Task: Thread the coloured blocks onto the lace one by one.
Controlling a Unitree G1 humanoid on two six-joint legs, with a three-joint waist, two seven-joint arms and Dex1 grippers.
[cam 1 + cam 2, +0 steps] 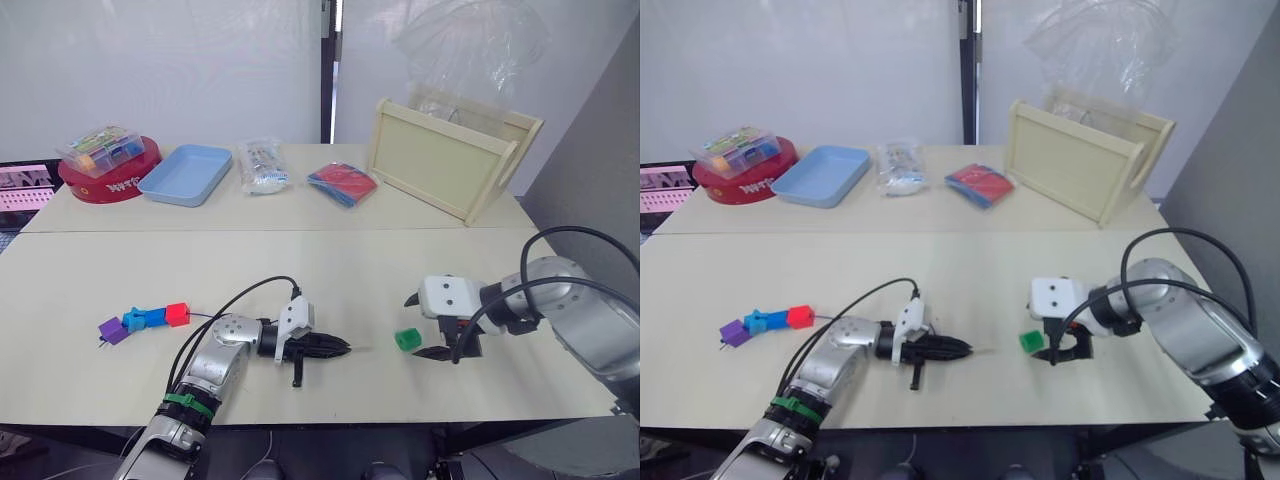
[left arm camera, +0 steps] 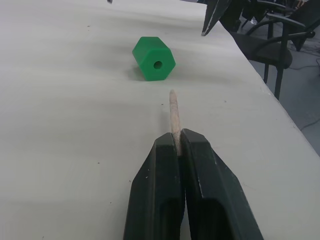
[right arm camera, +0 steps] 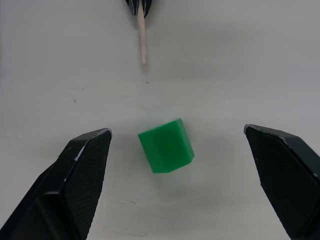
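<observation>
Green block (image 3: 166,145) lies between right tool's (image 3: 180,165) parted fingers.

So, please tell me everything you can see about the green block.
The green block is a small piece that looks like smooth, matte plastic, solid bright green, with flat faces and a round hole in the face turned toward the lace tip. It lies alone on the pale table, slightly skewed, and nothing touches it. The right gripper has its fingers open on either side of it, apart from it. The left gripper points the stiff tip at the hole, with a gap between.
</observation>
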